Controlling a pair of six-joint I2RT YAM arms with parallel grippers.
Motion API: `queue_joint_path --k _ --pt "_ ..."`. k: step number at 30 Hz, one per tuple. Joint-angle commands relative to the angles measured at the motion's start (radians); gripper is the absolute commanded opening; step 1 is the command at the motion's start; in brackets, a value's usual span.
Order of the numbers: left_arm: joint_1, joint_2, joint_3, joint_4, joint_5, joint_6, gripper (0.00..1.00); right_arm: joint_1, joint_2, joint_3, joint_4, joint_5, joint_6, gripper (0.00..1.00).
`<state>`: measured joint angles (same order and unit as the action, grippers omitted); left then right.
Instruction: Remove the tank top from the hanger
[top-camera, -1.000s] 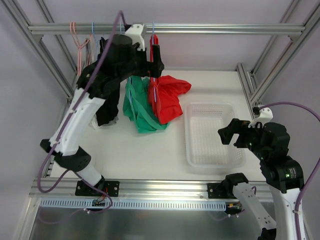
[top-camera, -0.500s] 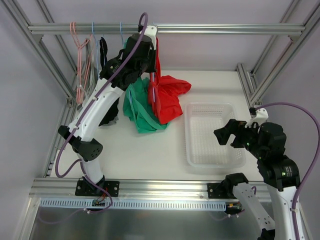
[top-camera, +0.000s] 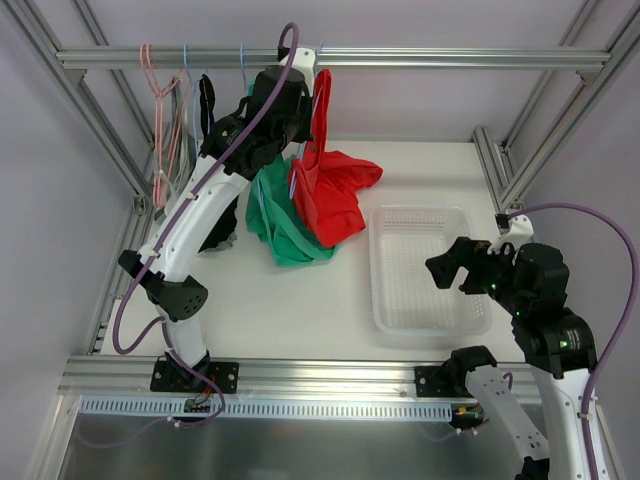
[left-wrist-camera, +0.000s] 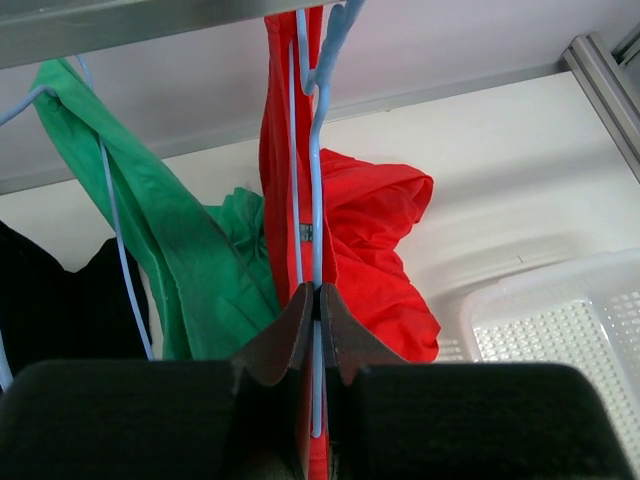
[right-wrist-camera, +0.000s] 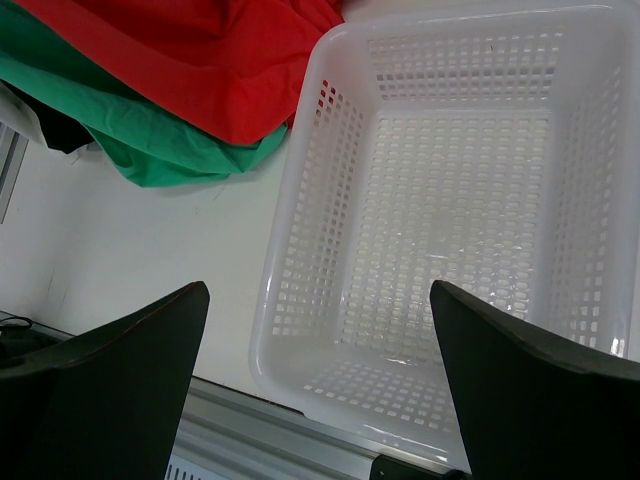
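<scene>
A red tank top (top-camera: 335, 195) hangs from a light blue hanger (left-wrist-camera: 318, 200) hooked on the top rail (top-camera: 450, 58); its lower part lies bunched on the table. My left gripper (top-camera: 297, 125) is up under the rail, shut on the hanger's wire. In the left wrist view the left gripper (left-wrist-camera: 317, 292) pinches the blue wire, with the red tank top (left-wrist-camera: 375, 240) directly behind and red cloth showing below the pads. My right gripper (top-camera: 445, 268) hovers open over the white basket, holding nothing. The right gripper (right-wrist-camera: 318, 290) also shows in its own wrist view.
A green top (top-camera: 275, 220) on another blue hanger hangs just left of the red one, and a black garment (top-camera: 207, 100) further left. Pink hangers (top-camera: 160, 90) sit at the rail's left end. The white basket (top-camera: 372, 260) stands to the right of the clothes.
My left gripper went from open to shut on the blue hanger after shifting along the rail. The red top's strap swung slightly right. The right arm drifted a little left.
</scene>
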<state>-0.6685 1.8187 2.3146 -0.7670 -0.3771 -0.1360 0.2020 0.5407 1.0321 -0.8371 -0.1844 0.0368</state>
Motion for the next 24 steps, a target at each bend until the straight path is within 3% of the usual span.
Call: queue_joint_path --k 1,12,24 --pt "-0.008 -0.01 0.051 0.084 -0.008 0.015 0.0 0.005 0.008 0.003 0.046 -0.009 0.002 1.0" --pt "-0.008 -0.061 0.022 0.14 0.052 -0.043 0.0 0.005 0.004 -0.006 0.049 0.002 -0.011 0.99" --pt "-0.008 -0.168 -0.109 0.225 0.103 -0.114 0.0 0.005 0.001 0.005 0.05 0.0 -0.015 0.99"
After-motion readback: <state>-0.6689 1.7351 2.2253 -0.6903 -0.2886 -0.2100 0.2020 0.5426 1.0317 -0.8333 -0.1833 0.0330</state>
